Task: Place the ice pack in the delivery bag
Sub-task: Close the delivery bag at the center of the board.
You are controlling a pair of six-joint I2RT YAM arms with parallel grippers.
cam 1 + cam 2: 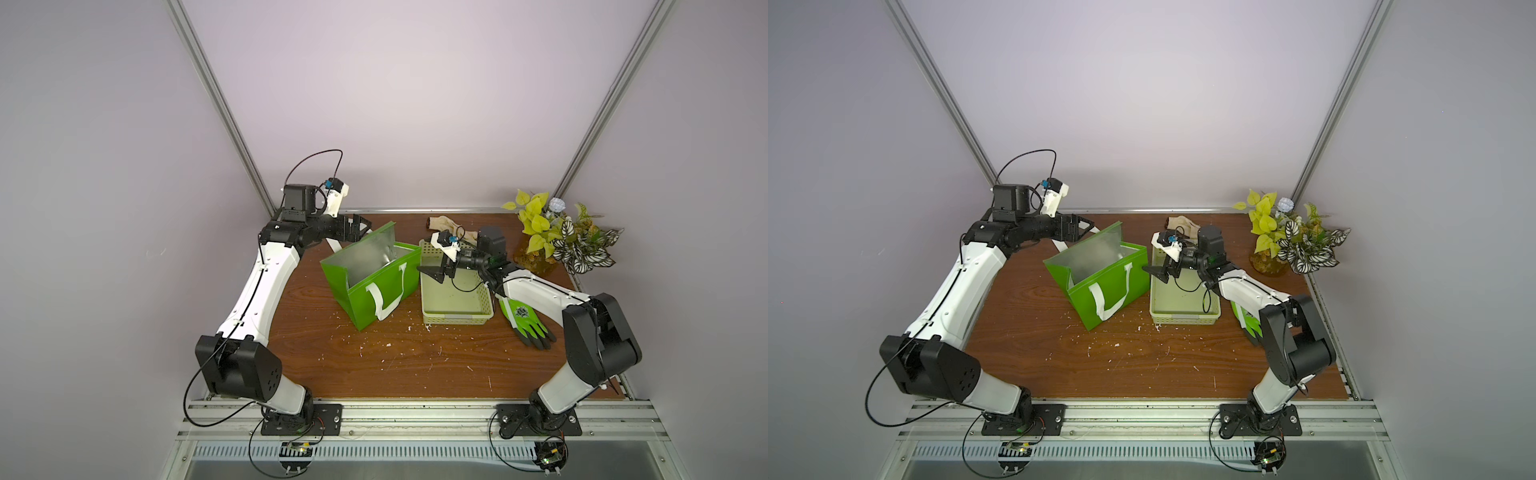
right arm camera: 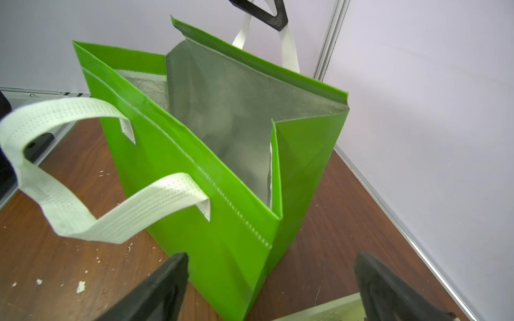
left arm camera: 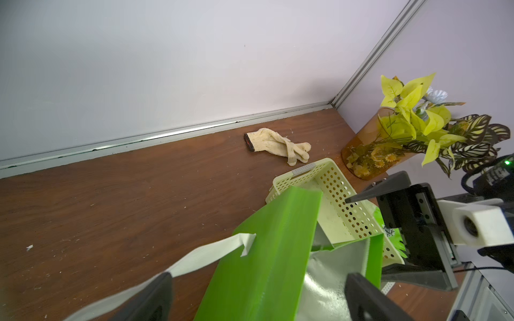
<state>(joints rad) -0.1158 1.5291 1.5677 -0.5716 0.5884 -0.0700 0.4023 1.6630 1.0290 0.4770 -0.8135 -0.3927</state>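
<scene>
A green glove (image 1: 525, 326) lay nearest. Behind it stood the bag (image 1: 357, 307), open, foil showing; whether the ice pack lay inside could not be told. The basket (image 1: 457, 319) sat just beside it. Over the basket hung the right gripper (image 1: 432, 274), jaws spread, empty. Farther back, the left gripper (image 1: 363, 229), also released, hovered at the bag's far wall. A cream glove (image 1: 446, 223) lay by the back wall.

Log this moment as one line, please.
left gripper: open, behind bag | right gripper: open, over basket beside bag | ice pack: not seen
</scene>
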